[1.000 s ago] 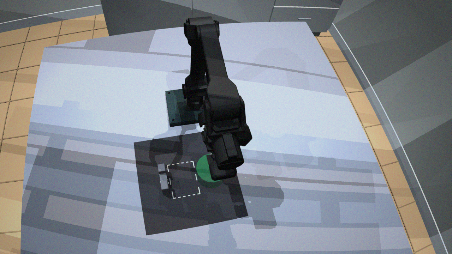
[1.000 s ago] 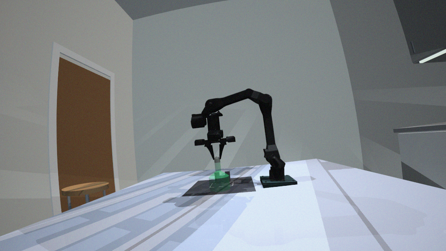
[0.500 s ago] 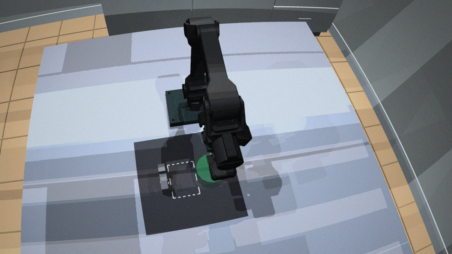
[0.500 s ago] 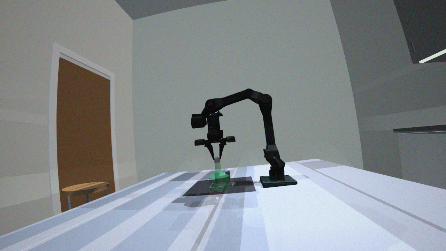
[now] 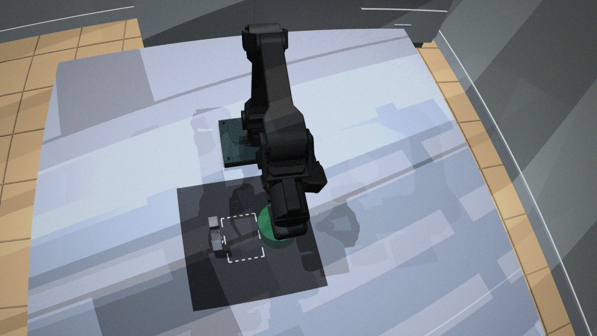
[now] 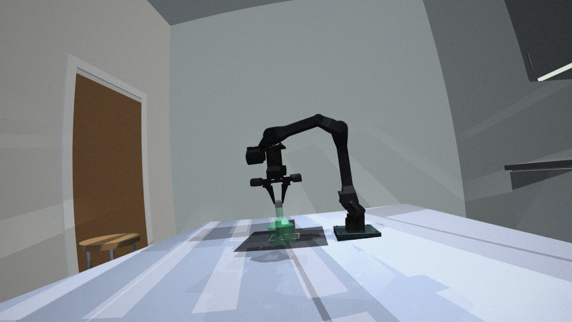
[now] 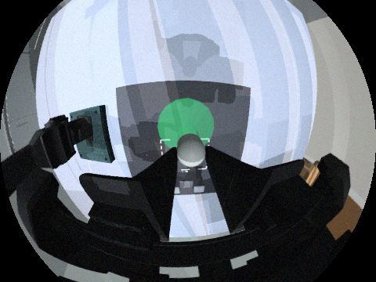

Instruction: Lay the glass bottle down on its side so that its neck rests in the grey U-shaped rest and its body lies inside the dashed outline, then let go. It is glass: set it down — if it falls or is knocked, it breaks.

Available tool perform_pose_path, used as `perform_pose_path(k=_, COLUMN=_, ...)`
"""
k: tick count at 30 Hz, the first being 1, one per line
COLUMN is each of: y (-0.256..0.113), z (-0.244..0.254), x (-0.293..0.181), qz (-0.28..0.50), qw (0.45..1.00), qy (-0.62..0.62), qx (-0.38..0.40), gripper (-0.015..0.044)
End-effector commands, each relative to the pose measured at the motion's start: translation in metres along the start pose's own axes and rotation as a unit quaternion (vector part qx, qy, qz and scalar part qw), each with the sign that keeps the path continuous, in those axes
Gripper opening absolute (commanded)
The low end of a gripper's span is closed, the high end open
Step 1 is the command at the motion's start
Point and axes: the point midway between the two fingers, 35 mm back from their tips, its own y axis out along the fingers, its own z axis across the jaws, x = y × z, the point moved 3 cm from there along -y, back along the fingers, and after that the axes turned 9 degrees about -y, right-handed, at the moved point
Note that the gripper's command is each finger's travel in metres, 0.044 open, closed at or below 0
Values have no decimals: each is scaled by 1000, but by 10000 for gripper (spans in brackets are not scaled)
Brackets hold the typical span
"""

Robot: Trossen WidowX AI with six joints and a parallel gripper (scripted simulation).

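Green glass bottle (image 5: 266, 225) (image 6: 281, 229) (image 7: 182, 117), upright on dark mat (image 5: 200, 288) (image 6: 316, 237) (image 7: 239, 106), black claw (image 6: 278, 202) (image 7: 190, 150) partly closed, gripping its grey top, dashed outline (image 5: 246, 259) (image 6: 298, 236) (image 7: 161, 148) beside grey rest (image 5: 216, 243) (image 7: 199, 189).

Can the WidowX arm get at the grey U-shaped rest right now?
Probably not directly: its gripper is shut on the glass bottle's neck, though nothing visible stands between the upright bottle and the rest.

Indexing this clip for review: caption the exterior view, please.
The claw grips the upright green glass bottle by its grey-capped top, above a dark mat.
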Motion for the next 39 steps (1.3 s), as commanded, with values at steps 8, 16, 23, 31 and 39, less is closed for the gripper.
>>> perform_pose_path(k=8, y=-4, z=2, x=-14, qz=-3, qw=1000, qy=-1, qx=0, gripper=102)
perform_pose_path(k=16, y=-5, z=3, x=-19, qz=-14, qw=1000, qy=-4, qx=0, gripper=102)
perform_pose_path(k=23, y=-5, z=4, x=-24, qz=-23, qw=1000, qy=-7, qx=-1, gripper=102)
perform_pose_path(k=31, y=-6, z=4, x=-30, qz=-33, qw=999, qy=-11, qx=-1, gripper=102)
perform_pose_path(k=39, y=-6, z=5, x=-35, qz=-43, qw=999, qy=-14, qx=-1, gripper=102)
